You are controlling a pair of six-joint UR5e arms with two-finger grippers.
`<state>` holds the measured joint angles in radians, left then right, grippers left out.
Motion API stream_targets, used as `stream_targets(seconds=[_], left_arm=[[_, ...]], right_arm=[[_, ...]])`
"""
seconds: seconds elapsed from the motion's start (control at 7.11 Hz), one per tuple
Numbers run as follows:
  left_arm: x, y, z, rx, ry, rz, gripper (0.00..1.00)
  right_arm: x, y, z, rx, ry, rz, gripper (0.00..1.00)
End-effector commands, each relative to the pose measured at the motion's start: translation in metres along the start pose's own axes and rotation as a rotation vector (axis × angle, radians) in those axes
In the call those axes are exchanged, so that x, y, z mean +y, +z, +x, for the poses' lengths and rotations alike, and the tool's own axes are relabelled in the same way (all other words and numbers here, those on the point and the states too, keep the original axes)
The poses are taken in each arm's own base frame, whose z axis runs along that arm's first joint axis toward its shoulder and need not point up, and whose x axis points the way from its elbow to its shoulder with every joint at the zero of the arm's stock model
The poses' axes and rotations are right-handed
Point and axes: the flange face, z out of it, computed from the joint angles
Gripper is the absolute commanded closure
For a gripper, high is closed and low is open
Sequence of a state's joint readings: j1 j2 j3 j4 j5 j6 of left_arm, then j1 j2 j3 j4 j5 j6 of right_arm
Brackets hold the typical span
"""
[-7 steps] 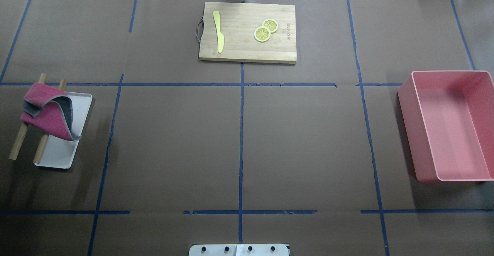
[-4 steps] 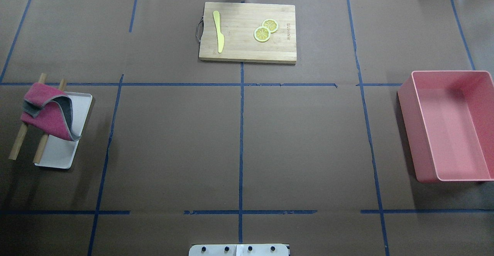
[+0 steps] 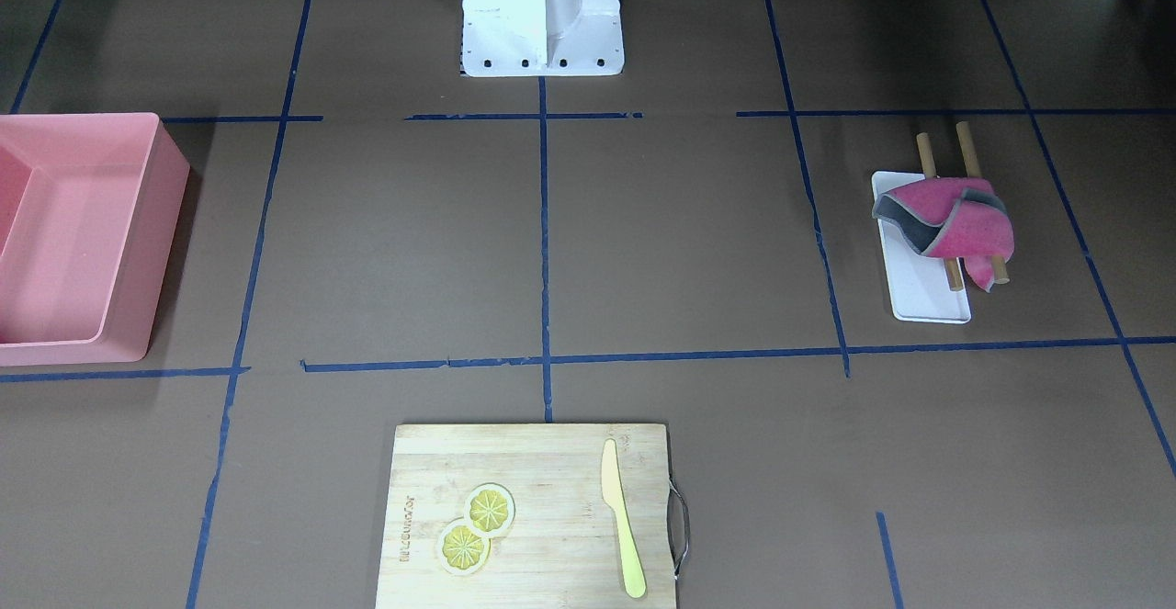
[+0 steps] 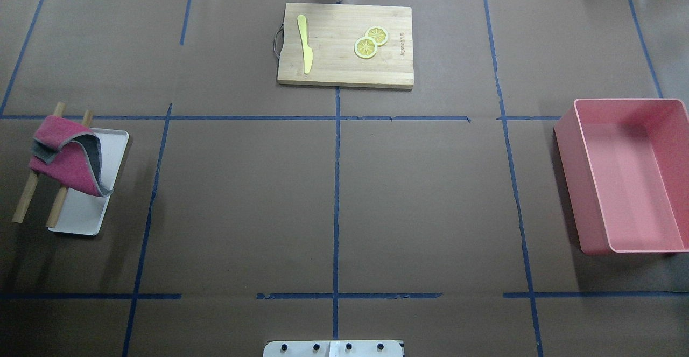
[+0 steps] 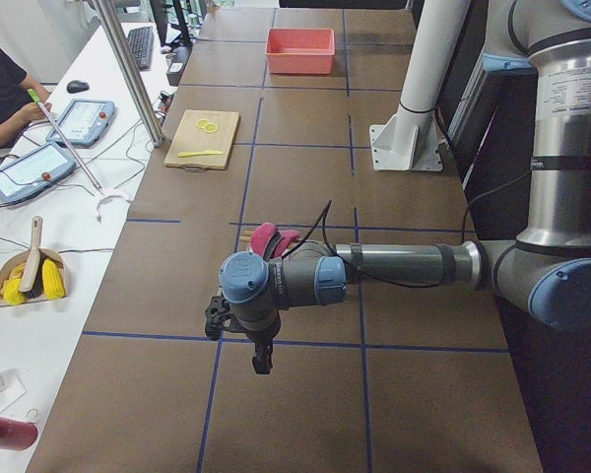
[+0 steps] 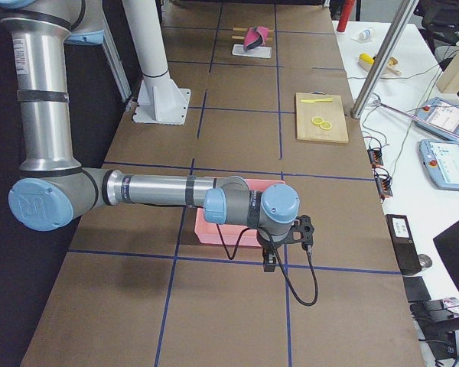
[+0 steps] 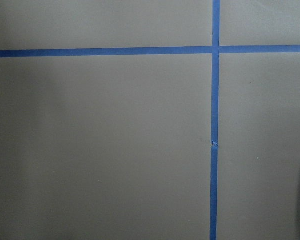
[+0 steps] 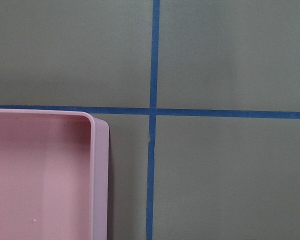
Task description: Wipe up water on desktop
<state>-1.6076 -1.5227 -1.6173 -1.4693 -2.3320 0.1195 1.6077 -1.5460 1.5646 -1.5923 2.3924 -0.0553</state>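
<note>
The left gripper (image 5: 262,357) hangs fingers-down under its wrist in the lower middle of the exterior left view. The right gripper (image 6: 268,261) hangs likewise in the lower middle of the exterior right view. Neither shows anywhere else, so I cannot tell whether their fingers are spread or closed. The desktop (image 4: 430,195) fills the overhead frame, flat and crossed by blue tape, with its long axis running left to right. No wet patch can be made out on it in any view, so where the wiping belongs is unclear. The likely tool is a red cloth (image 4: 67,158) with grey backing at the left edge of the overhead frame. It is draped over two wooden sticks (image 4: 21,206) that lean across a white tray (image 4: 81,219). The cloth's long axis runs from upper left to lower right, crossing the sticks, which slant from upper right to lower left. In the exterior left view the cloth peeks out just above the left arm's wrist, so the left arm is by far the nearer. I judge the pick is its job, reaching up-frame in that view. Farther out, a cutting board (image 4: 344,71) at top centre carries a yellow knife (image 4: 306,44) and two lemon slices (image 4: 366,48). A pink bin (image 4: 570,184) stands at the right edge, and its corner fills the lower left of the right wrist view.
</note>
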Motion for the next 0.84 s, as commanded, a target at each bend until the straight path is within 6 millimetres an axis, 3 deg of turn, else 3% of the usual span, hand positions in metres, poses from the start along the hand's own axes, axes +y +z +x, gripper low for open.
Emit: stream_targets(seconds=[0.0,0.28,0.42,0.7], left_arm=[[-0.007,-0.037,0.036,0.008,0.063,0.074,0.00],[-0.012,-0.095,0.115,0.041,0.096,0.187,0.00],[-0.019,-0.098,0.166,0.097,0.121,0.183,0.00],[-0.033,-0.065,0.233,0.166,0.181,0.164,0.00]], right_arm=[[-0.001,-0.005,-0.005,0.000,-0.008,0.009,0.00],[-0.002,-0.007,-0.008,-0.001,-0.015,0.013,0.00],[-0.002,-0.007,-0.009,-0.001,-0.015,0.013,0.00],[-0.002,-0.012,-0.014,-0.002,-0.025,0.023,0.00]])
